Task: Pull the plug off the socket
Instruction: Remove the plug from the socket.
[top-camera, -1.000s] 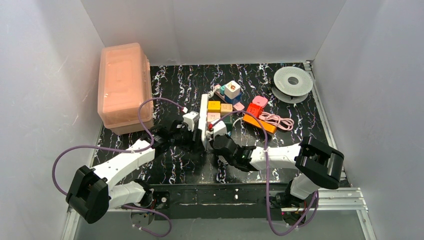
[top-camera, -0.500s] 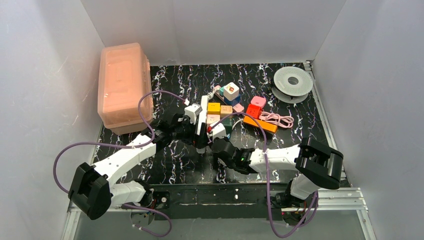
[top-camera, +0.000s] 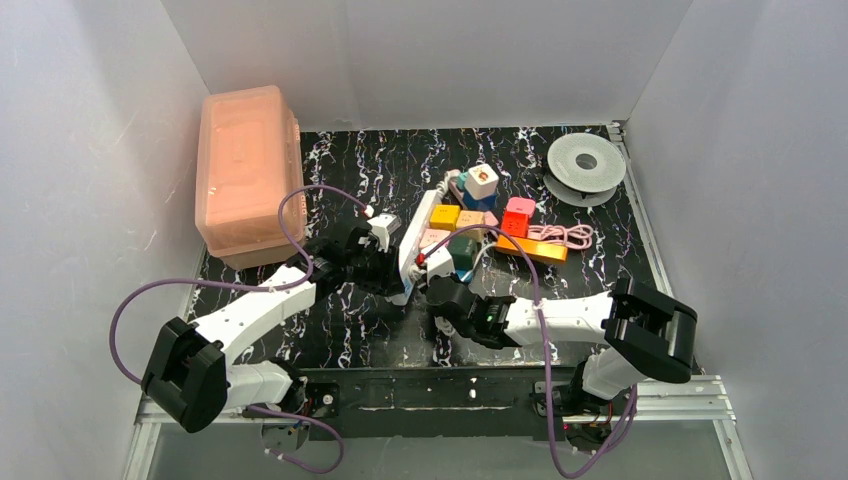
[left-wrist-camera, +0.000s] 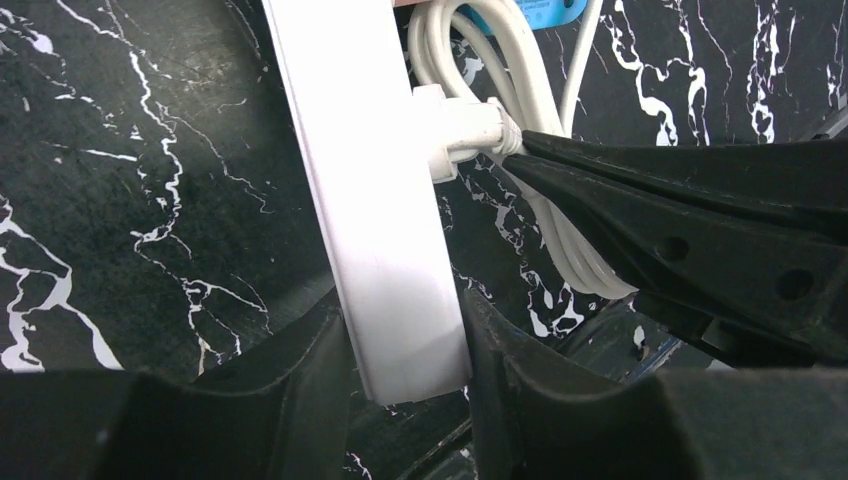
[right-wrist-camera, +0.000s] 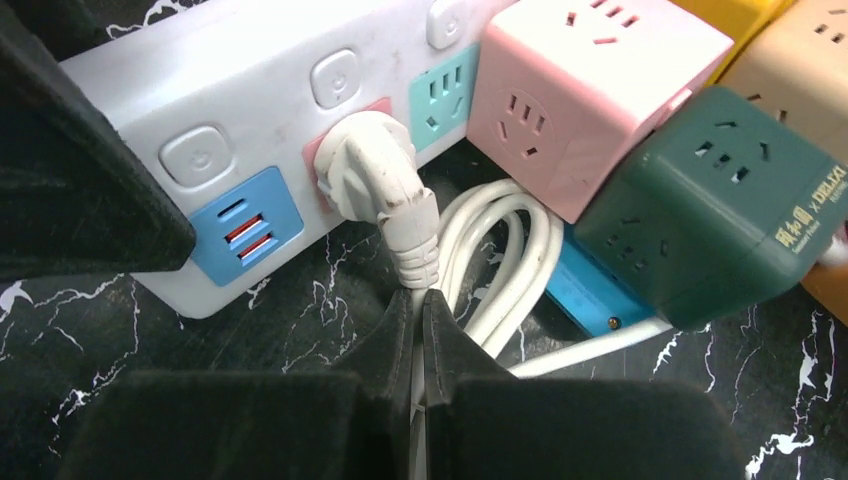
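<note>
Plug (right-wrist-camera: 375, 165) sits seated in the pink face of the socket (right-wrist-camera: 250, 100), just beyond the right hand (right-wrist-camera: 420, 315), whose fingers are pressed together on its white cord (right-wrist-camera: 520, 250). The left hand (left-wrist-camera: 405, 335) pinches the socket's near end between both fingers. I count one plug, one socket, two hands, and two cubes beside the plug: a pink cube adapter (right-wrist-camera: 590, 90) and a green cube adapter (right-wrist-camera: 720, 210). Since a second ago the socket's far end has swung rightward, away from the left hand.

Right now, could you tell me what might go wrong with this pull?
The right fingers pinch the cord behind the plug, not its body; pulling could strain the cord or slip. The left fingers clamp only one end of the power strip, so it may swivel when pulled.
</note>
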